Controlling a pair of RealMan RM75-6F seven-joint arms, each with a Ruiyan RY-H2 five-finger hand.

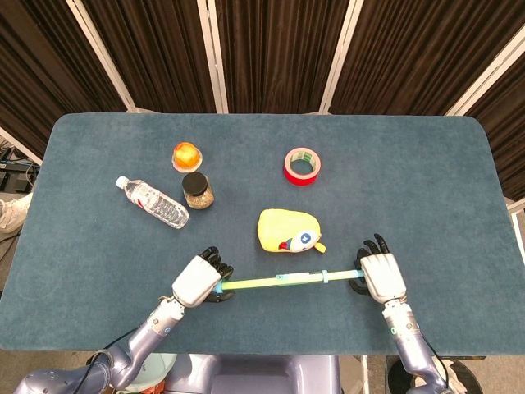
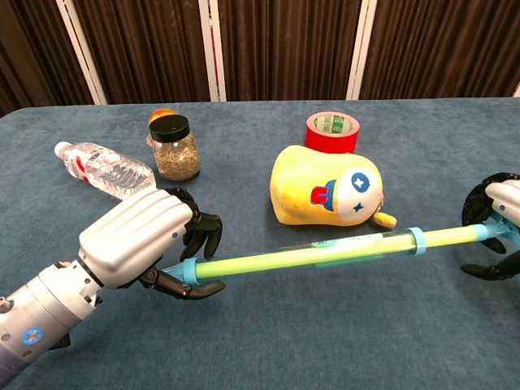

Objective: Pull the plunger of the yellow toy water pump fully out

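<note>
Yellow toy water pump (image 2: 313, 253) is held off the table between both hands, left hand (image 2: 142, 240) gripping the barrel end, right hand (image 1: 382, 277) apparently gripping the plunger handle (image 2: 493, 232); extension barely begun, if at all.

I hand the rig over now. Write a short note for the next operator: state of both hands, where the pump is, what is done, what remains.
Left hand: grips the barrel end of the yellow toy water pump.
Right hand: holds the plunger handle.
Pump: held between the hands, in front of the yellow plush toy.
Done: both ends are gripped, plunger still mostly in.
Left: pull apart until it is fully out; most of the travel remains.
</note>
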